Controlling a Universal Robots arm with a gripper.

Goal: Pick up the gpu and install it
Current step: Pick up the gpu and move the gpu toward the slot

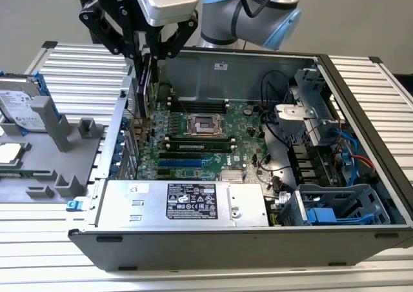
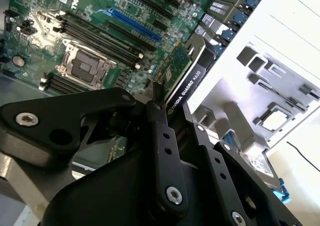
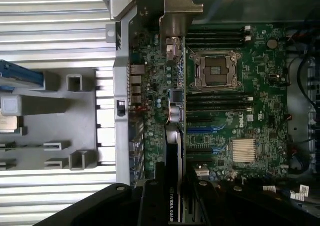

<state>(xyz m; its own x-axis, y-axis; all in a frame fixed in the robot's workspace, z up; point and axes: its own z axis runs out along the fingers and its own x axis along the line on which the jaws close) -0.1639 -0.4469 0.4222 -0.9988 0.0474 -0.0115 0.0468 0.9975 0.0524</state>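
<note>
Open computer case (image 1: 226, 247) holds green motherboard (image 1: 251, 121); hard drive (image 1: 19, 102) lies outside it.

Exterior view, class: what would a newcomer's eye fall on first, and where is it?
The black gripper, shut on the gpu, holds it on edge over the green motherboard, at the exterior view's left end of the open computer case. Next comes the silver power supply along the case's near wall.

In the upper middle of the exterior view, the arm (image 1: 258, 11) is rounded silver-grey tubing with pale blue joint caps. A white boxy housing (image 1: 164, 2) sits above the gripper (image 1: 147, 65). In the second wrist view, its matte black link bars (image 2: 162, 151) carry silver screws (image 2: 173, 196).
</note>
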